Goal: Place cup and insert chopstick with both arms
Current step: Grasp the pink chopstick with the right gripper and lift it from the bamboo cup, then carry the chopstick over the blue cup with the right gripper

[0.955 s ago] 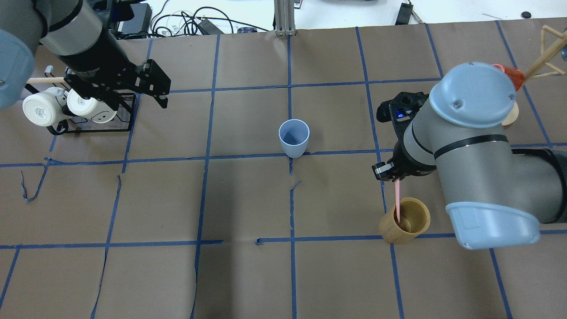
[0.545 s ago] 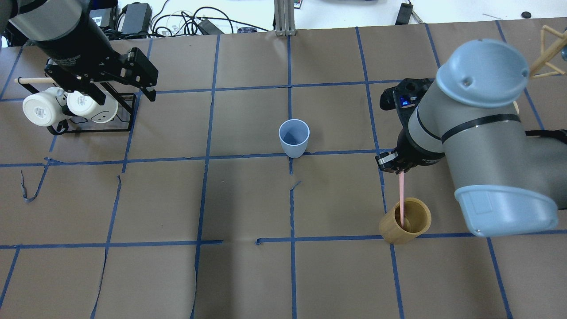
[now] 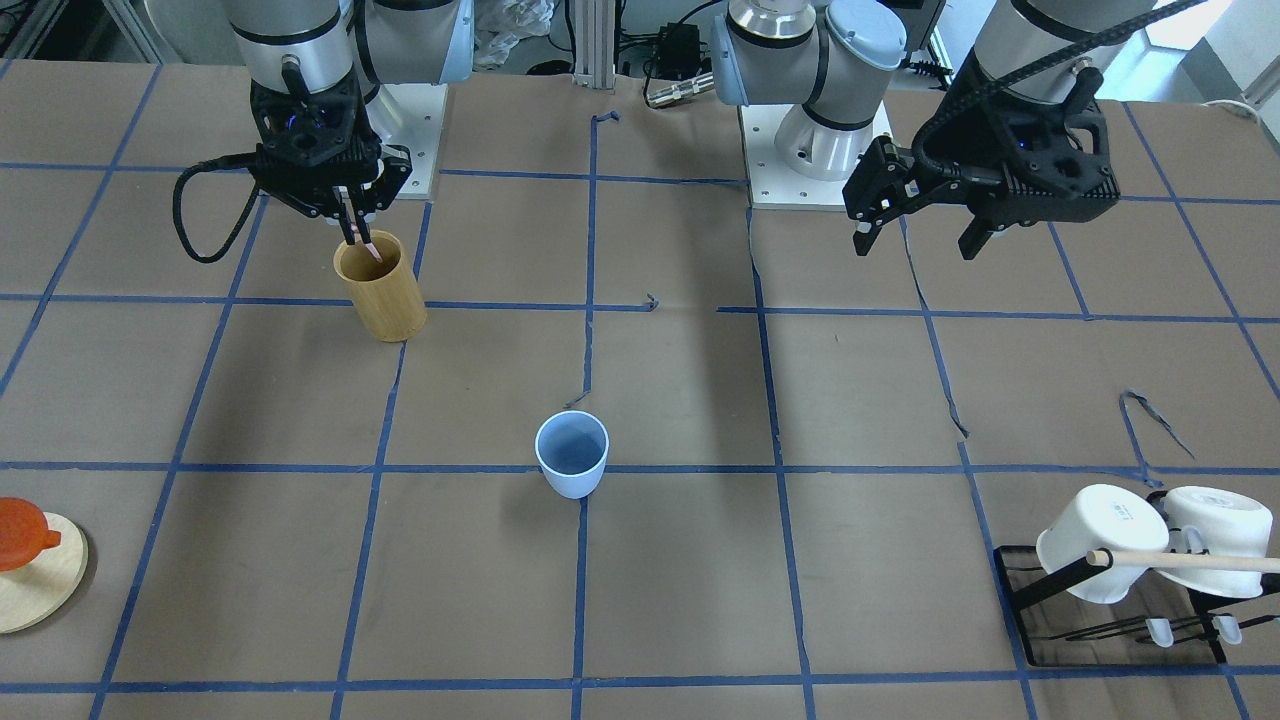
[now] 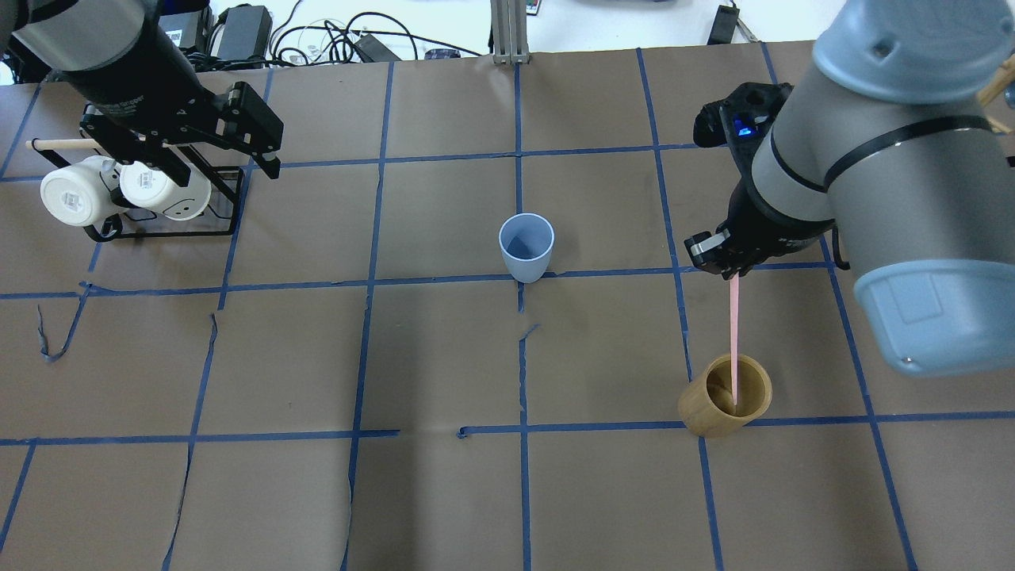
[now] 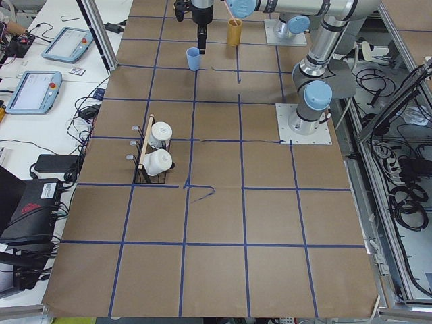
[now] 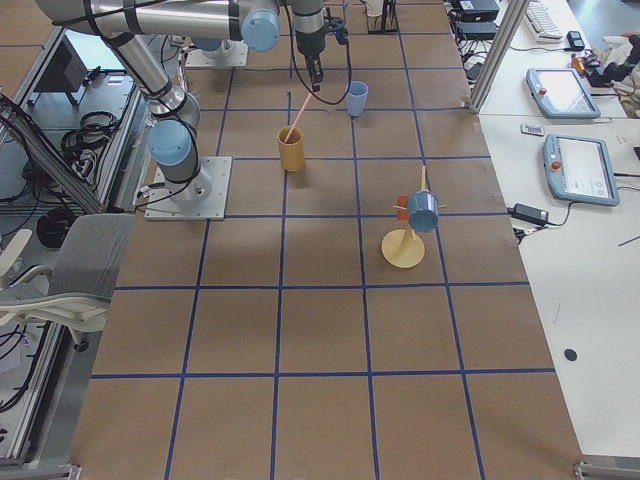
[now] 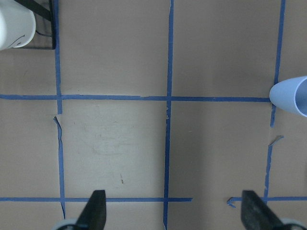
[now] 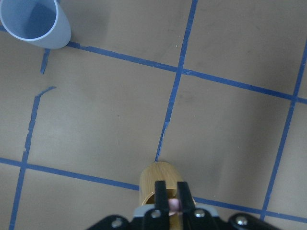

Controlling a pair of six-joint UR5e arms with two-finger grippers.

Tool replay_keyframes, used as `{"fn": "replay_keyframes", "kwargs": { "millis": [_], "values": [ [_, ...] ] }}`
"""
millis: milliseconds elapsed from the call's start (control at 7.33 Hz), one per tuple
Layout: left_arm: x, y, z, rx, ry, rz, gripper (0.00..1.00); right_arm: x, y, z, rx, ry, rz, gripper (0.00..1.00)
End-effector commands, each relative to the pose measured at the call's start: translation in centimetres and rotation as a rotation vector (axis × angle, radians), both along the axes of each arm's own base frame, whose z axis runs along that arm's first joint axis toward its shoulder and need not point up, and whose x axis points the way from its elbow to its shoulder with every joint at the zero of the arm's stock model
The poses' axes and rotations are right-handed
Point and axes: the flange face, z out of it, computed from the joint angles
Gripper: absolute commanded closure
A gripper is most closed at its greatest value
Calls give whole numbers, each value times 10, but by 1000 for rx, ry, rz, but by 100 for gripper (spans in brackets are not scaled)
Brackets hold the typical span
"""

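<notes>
The pale blue cup (image 4: 526,246) stands upright and empty at the table's middle; it also shows in the front view (image 3: 571,455) and at the edge of the left wrist view (image 7: 292,96). My right gripper (image 4: 725,270) is shut on the top of the pink chopstick (image 4: 734,341). The stick hangs down with its lower end still inside the tan bamboo cylinder (image 4: 718,412). The right wrist view shows the fingers (image 8: 160,194) pinching the stick (image 8: 173,204) over the cylinder (image 8: 153,177). My left gripper (image 4: 230,170) is open and empty, high near the mug rack, far from the cup.
A black rack (image 4: 158,222) with two white mugs (image 4: 75,194) and a long wooden rod sits at the far left. A wooden stand (image 3: 30,580) with an orange cup stands at the far right. Blue tape lines grid the brown table cover.
My right gripper has risen with the pink chopstick, drawing most of it out of the bamboo cylinder. My left arm pulled back a little toward the rack, then held still.
</notes>
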Motion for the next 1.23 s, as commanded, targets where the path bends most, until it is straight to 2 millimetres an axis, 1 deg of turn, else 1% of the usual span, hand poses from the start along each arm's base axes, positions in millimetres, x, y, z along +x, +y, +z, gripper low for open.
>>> {"fn": "replay_keyframes", "kwargs": {
  "millis": [0,136,273,545,682,818,955,1091],
  "values": [
    [0,0,0,-4,0,-1,0,1,-5,44,-45,-10,1,91],
    [0,0,0,-4,0,-1,0,3,-12,66,-79,-19,4,93],
    [0,0,-1,-3,2,-1,0,5,-20,79,-109,-29,7,97],
    [0,0,-1,-3,2,-1,0,14,-50,94,-225,-94,10,97],
    [0,-1,-1,-4,1,-2,0,29,-62,93,-293,-159,12,96],
    [1,-7,-3,-21,-5,-5,0,56,-82,78,-339,-192,13,95],
    [2,-8,-4,-19,-6,-2,0,92,-94,60,-374,-211,62,95],
    [2,-8,-3,-20,0,-2,0,115,-98,50,-403,-229,97,95]
  ]
}}
